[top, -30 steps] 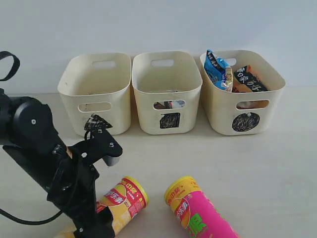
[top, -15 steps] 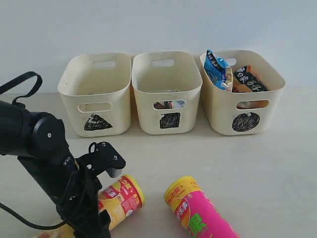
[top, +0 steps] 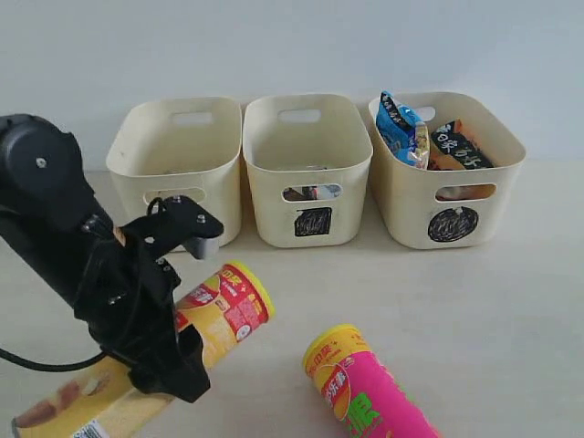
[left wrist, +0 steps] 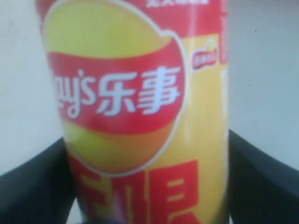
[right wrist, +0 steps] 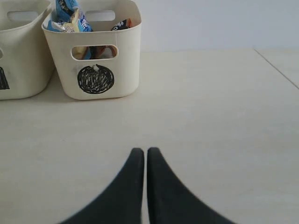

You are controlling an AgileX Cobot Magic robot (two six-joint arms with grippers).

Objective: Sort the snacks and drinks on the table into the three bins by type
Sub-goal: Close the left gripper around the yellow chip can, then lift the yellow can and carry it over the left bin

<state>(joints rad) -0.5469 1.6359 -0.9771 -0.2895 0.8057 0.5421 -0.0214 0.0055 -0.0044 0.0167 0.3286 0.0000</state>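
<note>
My left gripper (top: 179,358) is shut on the yellow-red crisp tube (top: 214,310) and holds it tilted above the table, its lid end pointing toward the bins. In the left wrist view the tube (left wrist: 140,107) fills the gap between the black fingers (left wrist: 261,186). The pink-green tube (top: 370,397) lies on the table at the front. A blue packet (top: 400,128) and an orange packet (top: 459,146) stand in the circle bin (top: 415,196). My right gripper (right wrist: 141,151) is shut and empty above bare table. The drinks are largely hidden.
The triangle bin (top: 146,164) stands at the back left, just beyond my left arm, with the square bin (top: 307,155) in the middle. Something small shows through the square bin's handle cut-out (top: 310,192). The circle bin (right wrist: 96,56) is ahead of my right gripper.
My left gripper closed on the yellow-red tube and raised it off the table, tilting its lid end up toward the bins. The right gripper has not moved.
</note>
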